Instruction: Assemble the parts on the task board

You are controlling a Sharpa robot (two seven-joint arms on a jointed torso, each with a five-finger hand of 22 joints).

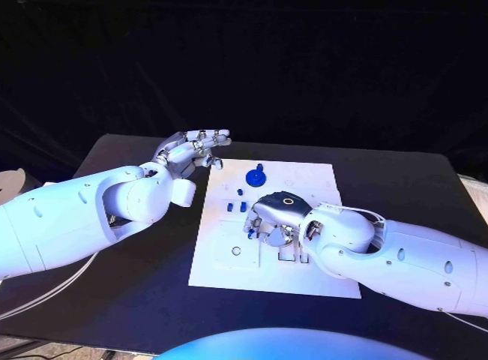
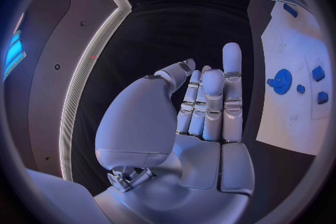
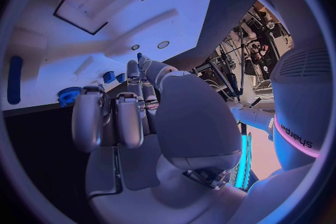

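Your task board [image 1: 228,262] lies flat in the middle of the bench [image 1: 114,300], with its long sides running away from you. A blue gear [image 1: 255,178] sits near the board's far edge, and a few small blue parts [image 1: 238,205] lie just nearer, toward the board's left side. Your right hand [image 1: 274,217] hangs over the board's centre with fingers curled well above it, to the near side of those parts; you cannot tell whether it grips one. It covers the slots beneath it. Your left hand [image 1: 192,152] is off the board's far left corner, above the bench, fingers straight and together, holding nothing.
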